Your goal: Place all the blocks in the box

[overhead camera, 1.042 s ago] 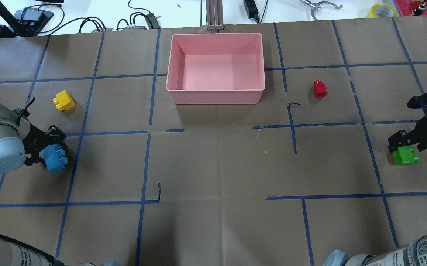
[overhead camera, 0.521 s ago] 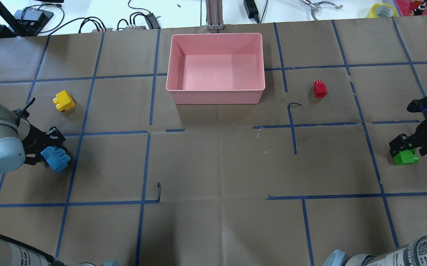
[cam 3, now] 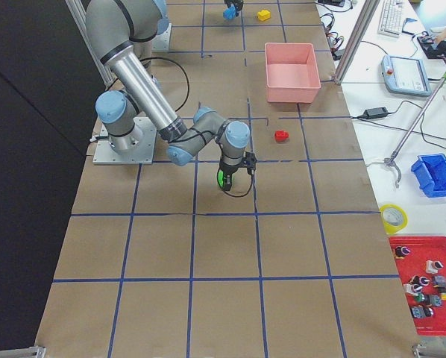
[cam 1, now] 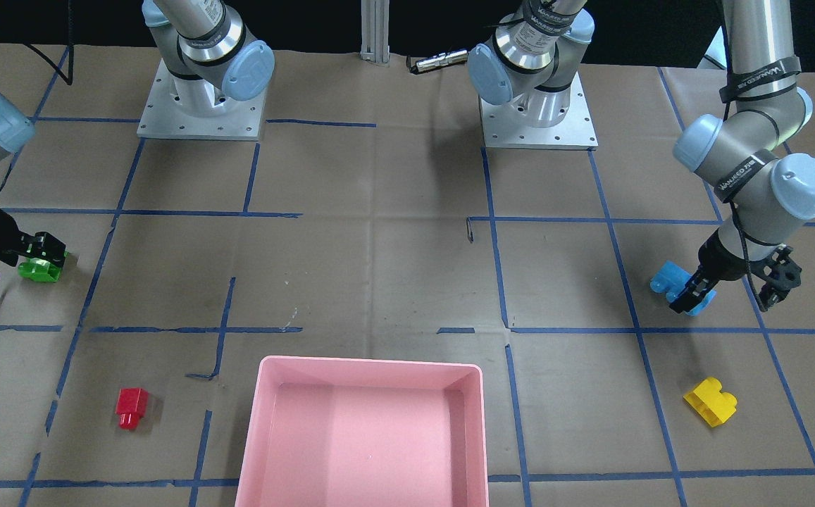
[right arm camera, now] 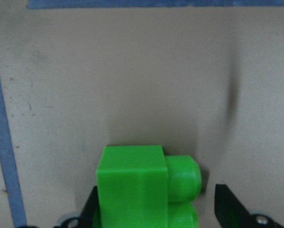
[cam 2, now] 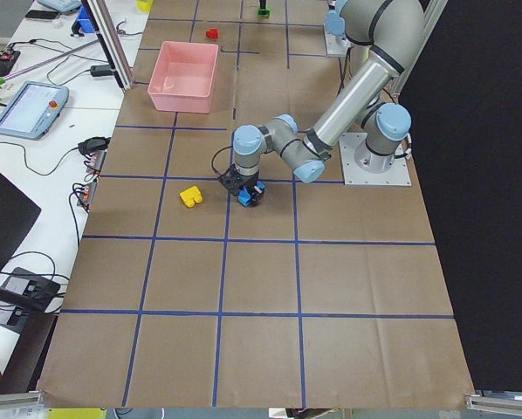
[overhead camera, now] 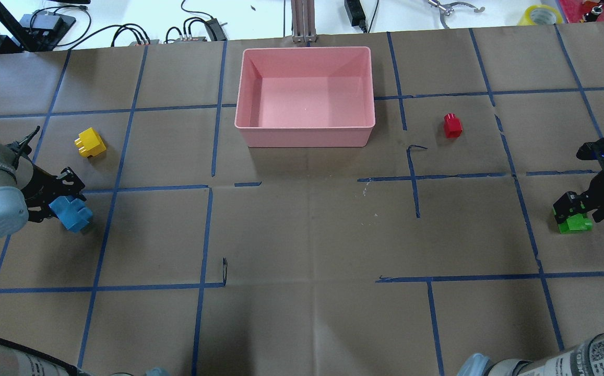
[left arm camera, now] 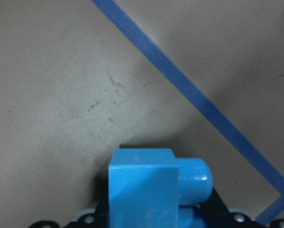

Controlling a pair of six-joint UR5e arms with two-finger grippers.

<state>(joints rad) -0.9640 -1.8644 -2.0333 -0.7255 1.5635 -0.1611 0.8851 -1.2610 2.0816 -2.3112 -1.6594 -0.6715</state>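
My left gripper [overhead camera: 68, 208] is shut on the light-blue block [overhead camera: 75, 216] and holds it just above the paper at the left edge; the left wrist view shows the block [left arm camera: 142, 190] between the jaws. My right gripper [overhead camera: 571, 213] is open and low around the green block [overhead camera: 576, 224], which sits on the table; in the right wrist view one finger [right arm camera: 229, 207] stands apart from the block [right arm camera: 137, 185]. The yellow block [overhead camera: 91, 142] and the red block [overhead camera: 452, 126] lie on the table. The pink box [overhead camera: 307, 137] stands empty at the far middle.
Brown paper with a blue tape grid covers the table. Cables and power bricks [overhead camera: 197, 28] lie beyond the far edge, with a tape roll [overhead camera: 541, 14] at the far right. The two arm bases [cam 1: 199, 105] stand on the robot's side.
My left gripper has turned the blue block and carried it a little farther away and to the left. My right gripper has shifted slightly over the green block, which stays in place.
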